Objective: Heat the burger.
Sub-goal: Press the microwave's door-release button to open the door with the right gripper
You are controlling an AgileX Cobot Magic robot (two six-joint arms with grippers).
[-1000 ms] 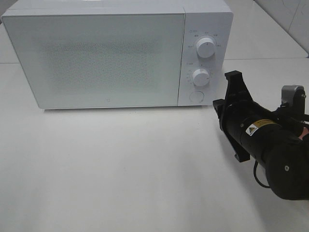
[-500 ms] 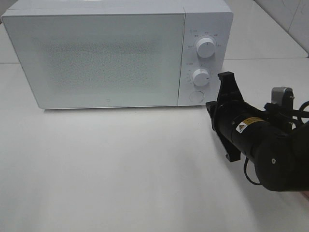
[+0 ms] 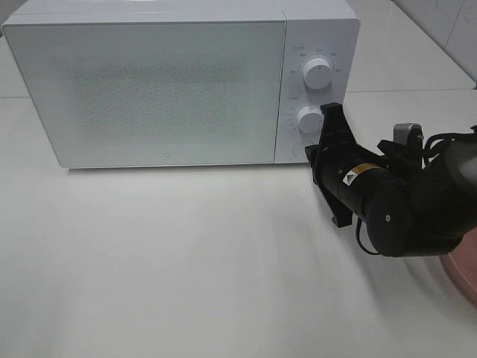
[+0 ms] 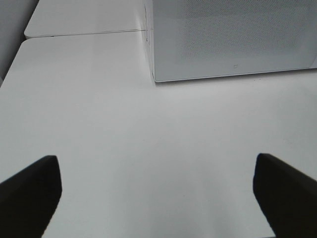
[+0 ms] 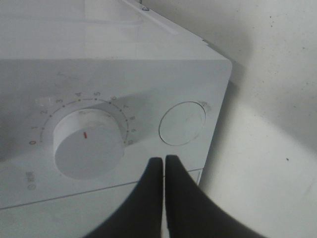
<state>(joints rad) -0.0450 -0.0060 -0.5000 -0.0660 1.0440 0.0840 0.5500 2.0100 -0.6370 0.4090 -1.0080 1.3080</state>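
The burger is out of view. The white microwave stands at the back of the table with its door closed. My right arm reaches to the microwave's control panel. In the right wrist view my right gripper is shut and empty. Its tips are just short of the panel, between the lower dial and the round door button. My left gripper shows only in the left wrist view. It is wide open above bare table, in front of the microwave's left corner.
The upper dial and lower dial sit on the microwave's right side. The rim of a pink plate shows at the right edge, behind my right arm. White table spreads in front of the microwave.
My right arm has moved left and forward to the microwave's control panel, uncovering the pink plate's rim at the right edge. The gripper stayed shut. The microwave has not moved.
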